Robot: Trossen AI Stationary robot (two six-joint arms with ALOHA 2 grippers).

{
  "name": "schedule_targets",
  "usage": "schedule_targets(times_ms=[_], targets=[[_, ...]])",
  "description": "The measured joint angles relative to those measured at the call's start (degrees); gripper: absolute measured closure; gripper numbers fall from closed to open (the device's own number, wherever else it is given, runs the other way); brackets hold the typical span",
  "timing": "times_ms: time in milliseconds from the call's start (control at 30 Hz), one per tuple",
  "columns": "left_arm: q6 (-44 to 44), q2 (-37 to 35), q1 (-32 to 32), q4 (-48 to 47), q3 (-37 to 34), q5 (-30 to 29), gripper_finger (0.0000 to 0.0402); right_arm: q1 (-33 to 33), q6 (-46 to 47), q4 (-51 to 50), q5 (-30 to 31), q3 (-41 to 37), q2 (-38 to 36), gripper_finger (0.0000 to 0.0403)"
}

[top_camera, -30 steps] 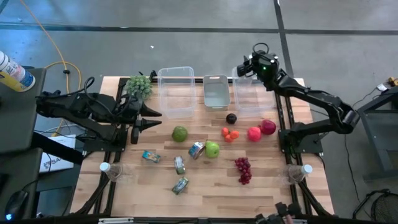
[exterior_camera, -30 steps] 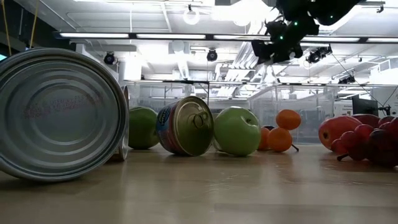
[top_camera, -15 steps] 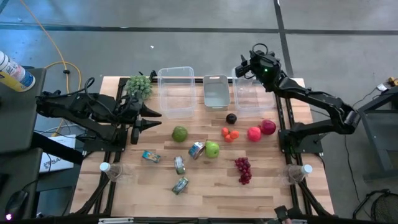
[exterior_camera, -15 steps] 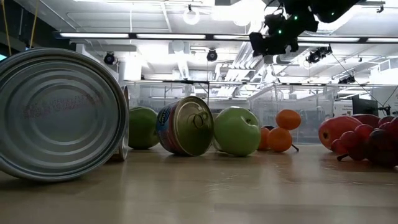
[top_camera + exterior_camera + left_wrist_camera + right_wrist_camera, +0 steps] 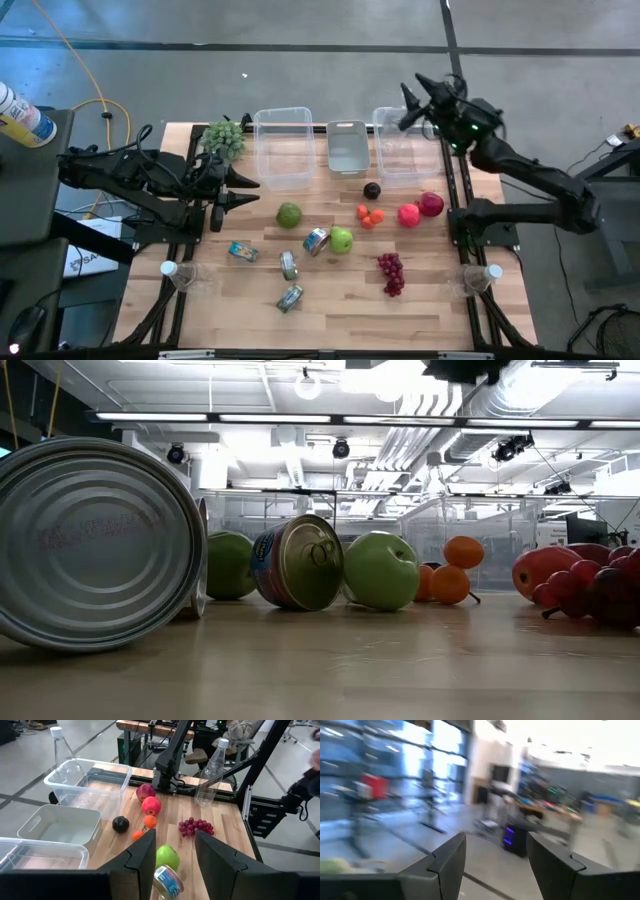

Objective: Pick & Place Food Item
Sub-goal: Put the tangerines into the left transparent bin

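Nearest the low camera, at the left of its frame, a large tin can (image 5: 95, 545) lies on its side, with a second can (image 5: 298, 562) and a green apple (image 5: 381, 570) behind it at centre, two oranges (image 5: 452, 568) further back and grapes (image 5: 605, 592) at the right edge. None of these has shifted over the last second.

What has changed is the right arm. A second ago its gripper hung low over the clear bin (image 5: 397, 150) at the upper right of the high view; now the right gripper (image 5: 407, 100) has swung up and back past the table's far edge, and in the low view only a dark scrap of it is left at the top. Its wrist camera looks out into the room, the two fingers (image 5: 449, 857) parted about halfway with nothing between them. I judge that it is pulling away empty after working at that bin, though what lies inside the bin is too faint to tell.

At the left of the high view, the left gripper (image 5: 238, 190) waits above the board beside the leafy green plant, jaws partly open and empty. Loose food, including the plum (image 5: 372, 190) and red apple (image 5: 409, 215), still awaits picking.
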Motion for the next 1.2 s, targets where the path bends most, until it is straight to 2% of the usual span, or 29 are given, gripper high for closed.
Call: schedule_targets(times_ms=[100, 267, 400, 467, 600, 800, 1100, 1200], targets=[[0.00, 0.00, 0.00, -0.29, 0.00, -0.01, 0.0270, 3.02, 1.89, -2.91, -8.35, 0.02, -4.06, 0.0204], [4.56, 0.00, 0.02, -0.26, 0.00, -0.03, 0.0270, 7.12, 8.04, -8.03, -27.27, 0.02, -7.86, 0.0204], [6.36, 0.00, 0.02, -0.28, 0.00, -0.01, 0.0270, 9.61, 7.45, -10.58, -41.26, 0.02, -8.39, 0.0204], [6.41, 0.10, 0.02, -0.51, 0.00, 0.79, 0.0270, 10.76, 6.34, -11.81, -45.15, 0.02, -8.23, 0.0204], [6.43, 0.20, 0.02, -1.06, 0.00, 2.65, 0.0270, 13.09, 6.02, -12.77, -45.86, 0.02, -7.30, 0.0204], [6.63, 0.20, 0.02, -1.07, 0.00, 2.72, 0.0270, 15.13, 5.96, -12.93, -42.45, 0.02, -5.78, 0.0204], [7.01, 0.70, 0.02, -1.28, 0.00, 2.74, 0.0270, 17.09, 2.88, -13.07, -41.52, 0.02, -4.32, 0.0204], [3.87, 0.83, 0.02, -0.76, 0.00, 2.79, 0.0270, 18.14, 2.89, -12.82, -41.30, 0.02, -4.25, 0.0204]])
